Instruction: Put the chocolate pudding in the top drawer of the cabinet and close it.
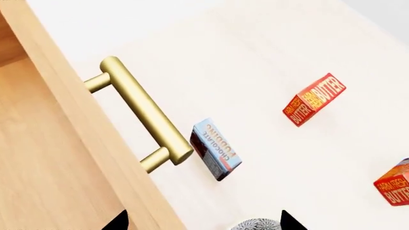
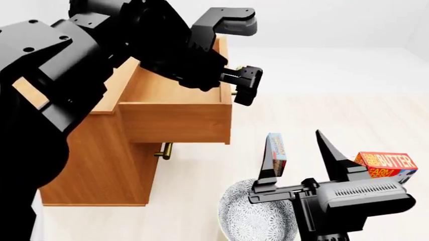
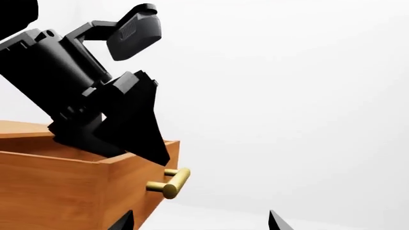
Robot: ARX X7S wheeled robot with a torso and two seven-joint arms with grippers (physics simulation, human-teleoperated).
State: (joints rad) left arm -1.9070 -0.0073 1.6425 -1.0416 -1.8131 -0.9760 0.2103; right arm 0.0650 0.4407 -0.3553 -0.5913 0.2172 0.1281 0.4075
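I see the pudding box (image 2: 277, 152) standing on its thin edge on the pale floor, a little right of the middle of the head picture. It is small and flat, dark brown on its wide side with a light blue edge. In the left wrist picture (image 1: 215, 148) I can read "chocolate pudding" on the blue edge, and it sits near the middle, just past the end of the brass handle (image 1: 144, 115).

That handle is a smooth, round, shiny bar on two short posts. It belongs to the top drawer (image 2: 176, 116), a light wood box pulled far out of the cabinet (image 2: 100, 165). The cabinet is big and boxy, with flat brown wood sides, at the left of the head picture. A lower handle (image 2: 165, 150) peeks out under the drawer.

My left claw (image 2: 238, 60) hangs over the drawer's front corner near the top middle. Its two black fingers are spread apart and hold nothing. My right claw (image 2: 302, 160) is at the lower right, close beside the pudding box. Its pointed black fingers are wide apart and hold nothing too.

A round bowl (image 2: 251, 213) with a fine grey pattern sits at the bottom. A red-orange butter box (image 2: 385, 165) lies at the right edge. The left wrist picture shows a second butter box (image 1: 393, 184).
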